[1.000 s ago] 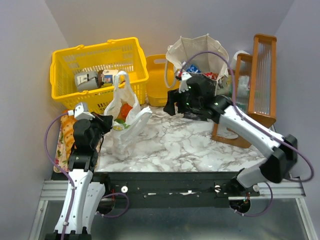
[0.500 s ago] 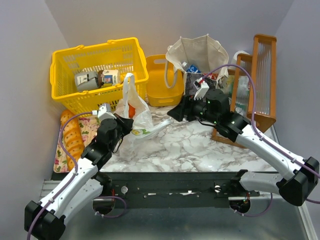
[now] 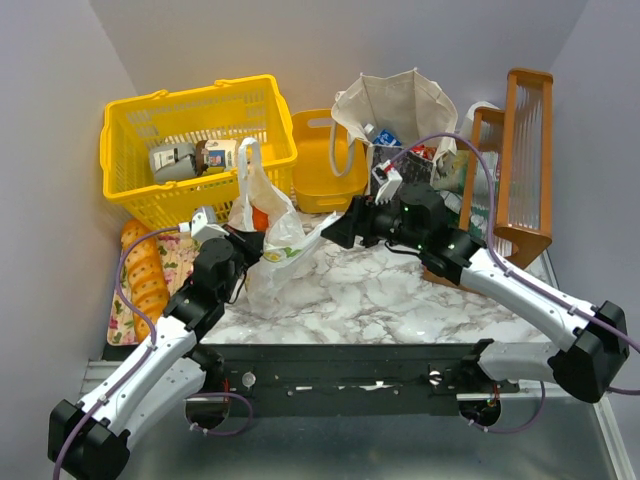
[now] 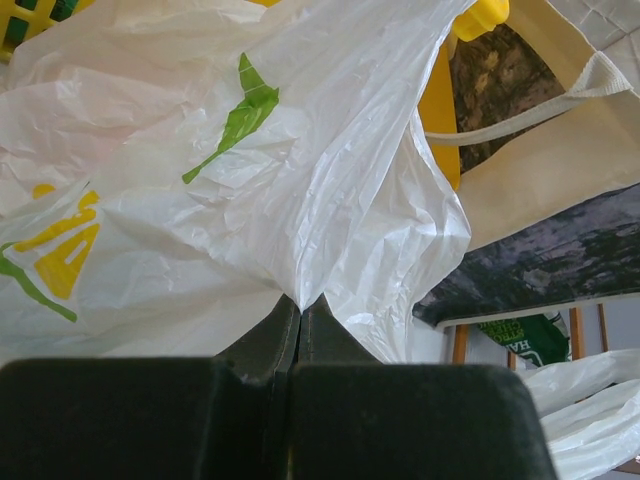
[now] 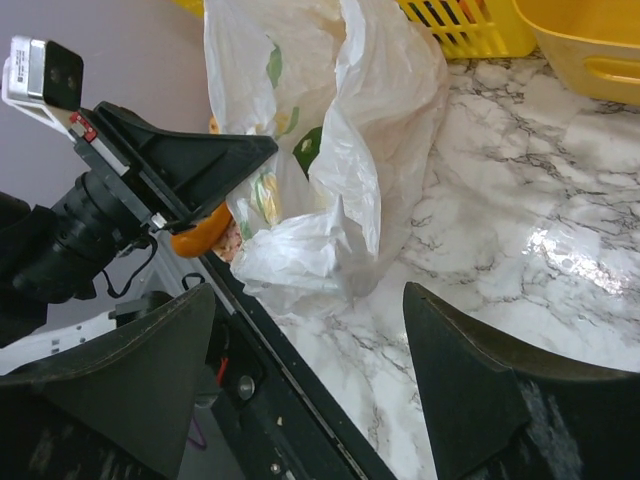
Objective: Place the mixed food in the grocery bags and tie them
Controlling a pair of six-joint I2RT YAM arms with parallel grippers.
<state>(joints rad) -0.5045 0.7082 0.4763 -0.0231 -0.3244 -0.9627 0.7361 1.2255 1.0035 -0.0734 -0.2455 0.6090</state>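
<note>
Presently, left pincer (image 4: pixel 300 312) pinches plastic bag (image 4: pixel 330 190), right pincer (image 5: pixel 308 300) spread nearby; hard tugging may tear the film.

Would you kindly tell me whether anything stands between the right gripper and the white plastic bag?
Nothing visible does. The open right gripper faces the plastic bag, with only marble table between them. The left gripper pinches the bag from the opposite side, clear of that path.

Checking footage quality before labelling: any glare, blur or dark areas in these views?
Top external: evenly lit, sharp. Left wrist: plastic bag crisp; left gripper, shut on it, dark and soft. Right wrist: glare patch on the marble table; open right gripper dark, soft-edged.
</note>
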